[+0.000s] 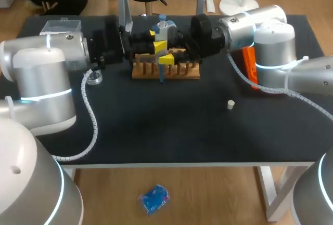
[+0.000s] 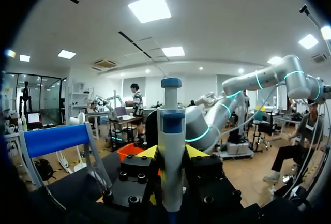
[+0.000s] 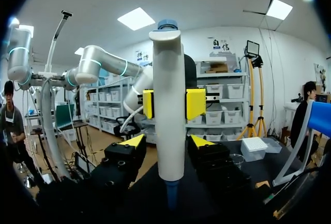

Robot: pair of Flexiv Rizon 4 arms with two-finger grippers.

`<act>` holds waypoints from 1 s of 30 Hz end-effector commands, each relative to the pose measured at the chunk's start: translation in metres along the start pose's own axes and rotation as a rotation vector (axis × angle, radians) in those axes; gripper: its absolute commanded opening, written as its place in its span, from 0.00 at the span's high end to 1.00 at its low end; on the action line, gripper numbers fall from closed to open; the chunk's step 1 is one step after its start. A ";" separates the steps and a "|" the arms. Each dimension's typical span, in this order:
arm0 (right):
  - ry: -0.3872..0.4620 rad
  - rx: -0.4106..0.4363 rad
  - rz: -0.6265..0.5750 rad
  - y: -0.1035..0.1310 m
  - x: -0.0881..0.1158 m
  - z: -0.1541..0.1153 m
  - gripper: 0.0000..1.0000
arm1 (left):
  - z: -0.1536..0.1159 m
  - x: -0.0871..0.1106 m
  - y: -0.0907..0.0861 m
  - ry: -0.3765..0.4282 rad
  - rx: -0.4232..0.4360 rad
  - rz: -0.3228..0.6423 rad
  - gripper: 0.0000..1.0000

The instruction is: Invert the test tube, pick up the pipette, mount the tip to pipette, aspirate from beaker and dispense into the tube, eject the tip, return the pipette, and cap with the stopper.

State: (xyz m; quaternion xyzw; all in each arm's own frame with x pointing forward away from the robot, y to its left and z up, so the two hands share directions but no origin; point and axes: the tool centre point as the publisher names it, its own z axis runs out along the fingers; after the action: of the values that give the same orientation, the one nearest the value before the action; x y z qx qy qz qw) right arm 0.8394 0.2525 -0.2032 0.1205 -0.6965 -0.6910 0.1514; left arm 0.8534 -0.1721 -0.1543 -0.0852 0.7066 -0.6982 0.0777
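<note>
Clutter around the grasp is noted first. A wooden rack (image 1: 192,75) is set directly under the two grippers at the far middle of the desk (image 1: 156,131), and part of its row of pegs (image 1: 179,69) is hidden by them. A glass beaker (image 1: 94,78) is seen close under the left arm (image 1: 47,69), just beside that arm's coiled cable (image 1: 93,121). A clear box (image 1: 61,26) is placed at the far left corner. An orange box (image 1: 250,61) at the far right is largely blocked by the right arm (image 1: 270,38). A small white stopper (image 1: 230,104) is seen by itself right of the middle, well apart from the rack.

The pipette (image 1: 163,30) is held upright above the rack, with the two arms set towards it from opposite sides. The left gripper (image 2: 171,154) is closed on its body: in the right wrist view its yellow pads (image 3: 195,104) are pressed against both sides. The right gripper (image 3: 168,141) is held open around the lower body, and a narrow dark gap is seen on each side.

The desk top is black and is carried on white legs (image 1: 266,191).

Counted: two arms, two grippers, one pipette, one rack, one beaker, one stopper, one clear box, one orange box.
</note>
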 end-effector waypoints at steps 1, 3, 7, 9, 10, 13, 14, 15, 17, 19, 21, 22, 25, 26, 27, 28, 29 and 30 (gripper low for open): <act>-0.017 0.020 0.009 0.004 0.005 -0.007 0.00 | -0.002 -0.002 -0.006 -0.039 -0.014 0.006 1.00; -0.036 0.037 0.016 0.006 0.007 -0.011 0.00 | -0.005 -0.005 -0.009 -0.057 -0.017 0.016 1.00; -0.083 0.057 0.033 0.009 0.012 -0.022 0.00 | -0.013 -0.017 -0.014 -0.107 -0.037 0.026 1.00; -0.109 0.066 0.037 0.011 0.015 -0.027 0.00 | -0.019 -0.025 -0.017 -0.140 -0.048 0.025 1.00; -0.125 0.071 0.042 0.012 0.017 -0.030 0.00 | -0.021 -0.028 -0.018 -0.154 -0.053 0.022 1.00; -0.179 0.086 0.051 0.015 0.020 -0.042 0.00 | -0.030 -0.040 -0.022 -0.214 -0.073 0.009 1.00; -0.199 0.091 0.056 0.017 0.022 -0.046 0.00 | -0.032 -0.044 -0.023 -0.232 -0.074 0.005 1.00; -0.219 0.093 0.059 0.018 0.024 -0.050 0.00 | -0.034 -0.047 -0.024 -0.249 -0.084 0.004 1.00; -0.263 0.104 0.062 0.021 0.026 -0.060 0.00 | -0.039 -0.055 -0.027 -0.286 -0.083 -0.004 1.00; -0.306 0.103 0.063 0.025 0.028 -0.071 0.00 | -0.042 -0.063 -0.030 -0.323 -0.097 -0.010 1.00; -0.362 0.109 0.070 0.029 0.030 -0.085 0.00 | -0.044 -0.072 -0.032 -0.359 -0.106 -0.026 1.00; -0.374 0.108 0.069 0.030 0.030 -0.089 0.00 | -0.044 -0.077 -0.032 -0.372 -0.114 -0.028 1.00; -0.427 0.117 0.067 0.034 0.031 -0.106 0.00 | -0.045 -0.091 -0.033 -0.430 -0.143 -0.053 1.00; -0.445 0.120 0.069 0.035 0.031 -0.111 0.00 | -0.045 -0.098 -0.034 -0.450 -0.154 -0.062 1.00; -0.461 0.128 0.070 0.036 0.030 -0.115 0.00 | -0.044 -0.103 -0.035 -0.473 -0.159 -0.075 1.00; -0.469 0.129 0.071 0.037 0.029 -0.118 0.00 | -0.044 -0.106 -0.035 -0.481 -0.157 -0.077 1.00; -0.485 0.133 0.076 0.037 0.028 -0.124 0.00 | -0.043 -0.112 -0.037 -0.495 -0.172 -0.076 1.00; -0.498 0.140 0.081 0.038 0.027 -0.128 0.00 | -0.042 -0.117 -0.037 -0.519 -0.182 -0.087 1.00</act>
State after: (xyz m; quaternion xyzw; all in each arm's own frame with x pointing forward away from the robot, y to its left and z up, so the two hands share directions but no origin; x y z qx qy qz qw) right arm 0.8712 0.1375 -0.1715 -0.0288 -0.7570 -0.6515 0.0404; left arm 0.9411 -0.0896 -0.1212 -0.2679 0.7194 -0.6097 0.1976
